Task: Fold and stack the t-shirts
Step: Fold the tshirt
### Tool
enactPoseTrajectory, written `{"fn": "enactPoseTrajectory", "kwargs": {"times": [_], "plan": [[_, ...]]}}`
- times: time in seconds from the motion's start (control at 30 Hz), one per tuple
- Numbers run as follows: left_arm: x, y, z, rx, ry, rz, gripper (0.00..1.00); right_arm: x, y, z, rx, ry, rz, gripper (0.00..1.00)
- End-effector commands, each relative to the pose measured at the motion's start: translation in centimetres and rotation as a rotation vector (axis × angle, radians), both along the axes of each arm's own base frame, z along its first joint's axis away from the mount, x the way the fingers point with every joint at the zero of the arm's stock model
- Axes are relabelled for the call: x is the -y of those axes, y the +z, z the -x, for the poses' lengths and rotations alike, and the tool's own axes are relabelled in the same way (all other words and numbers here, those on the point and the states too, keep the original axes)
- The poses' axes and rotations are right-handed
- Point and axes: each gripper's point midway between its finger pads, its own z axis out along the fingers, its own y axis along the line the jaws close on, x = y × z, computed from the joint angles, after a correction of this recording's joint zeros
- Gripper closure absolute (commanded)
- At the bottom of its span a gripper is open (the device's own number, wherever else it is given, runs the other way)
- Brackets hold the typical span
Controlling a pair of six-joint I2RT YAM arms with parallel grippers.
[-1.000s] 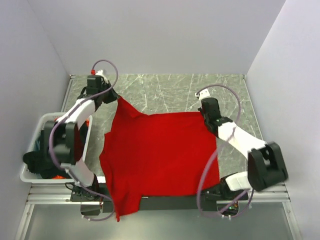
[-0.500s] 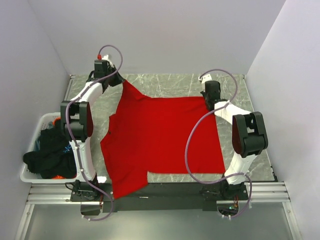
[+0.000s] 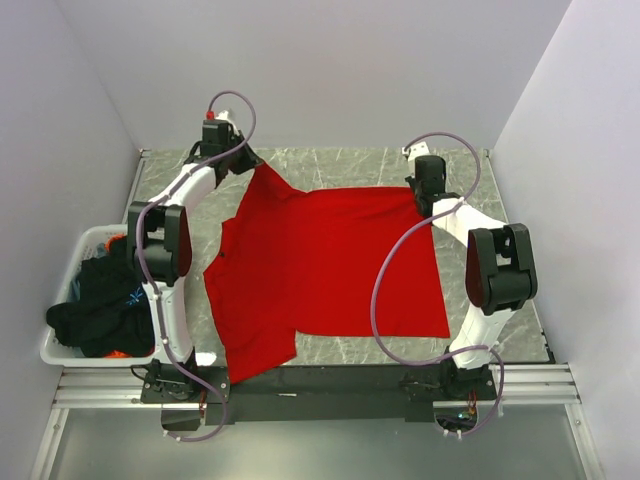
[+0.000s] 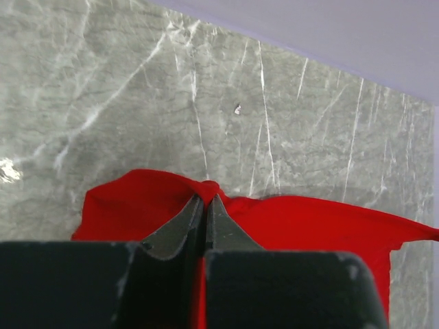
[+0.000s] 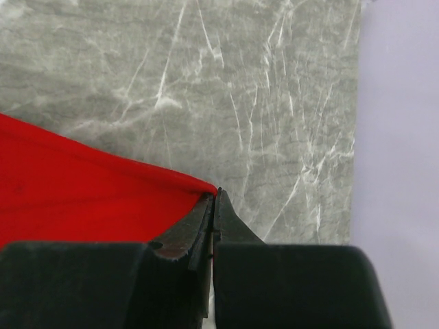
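1. The red t-shirt [image 3: 320,270] lies spread over the middle of the table [image 3: 330,165]. Its back edge is stretched between the two far corners, and one near-left flap reaches over the table's near edge.
2. The left gripper [image 3: 250,165] has its jaws pressed together on the shirt's far-left corner, near the table's far-left corner. The right gripper [image 3: 425,192] is pinched closed on the far-right corner of the shirt.
3. My main worry is slip. Both pinches take only a small nub of cloth, so I judge that a hard or uneven pull could free one corner and skew the fold.
4. The near-left flap could drag off the near edge if I pull the wrong way.
5. The right arm's cable [image 3: 378,275] loops above the shirt's right side and might catch the cloth.
6. Only the top view shows the whole spread, the overhang, and the black t-shirts [image 3: 95,300] waiting in the basket [image 3: 52,352] by the left edge.
7. Only the wrist views show grip depth: the left gripper [image 4: 207,199] bites a bunched peak, while the right gripper [image 5: 214,195] holds the very tip of the hem.
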Motion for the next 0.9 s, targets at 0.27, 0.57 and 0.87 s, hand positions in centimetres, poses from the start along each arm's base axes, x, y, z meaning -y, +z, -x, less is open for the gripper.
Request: {"fn": "enactPoseTrajectory", "kwargs": {"times": [0.27, 0.57, 0.87], "plan": [[-1.4, 4.9, 3.2, -0.006, 0.118, 0.048, 0.95, 0.9, 2.7, 0.6, 0.049, -0.038, -0.024, 1.0], [-2.5, 5.2, 7.3, -0.068, 0.167, 0.046, 0.96, 1.0, 2.9, 2.5, 0.02, -0.042, -0.029, 1.0], [-4.1, 5.2, 11.0, -0.112, 0.226, 0.044, 0.98, 1.5, 2.0, 4.5, -0.012, -0.076, -0.032, 1.0]]}}
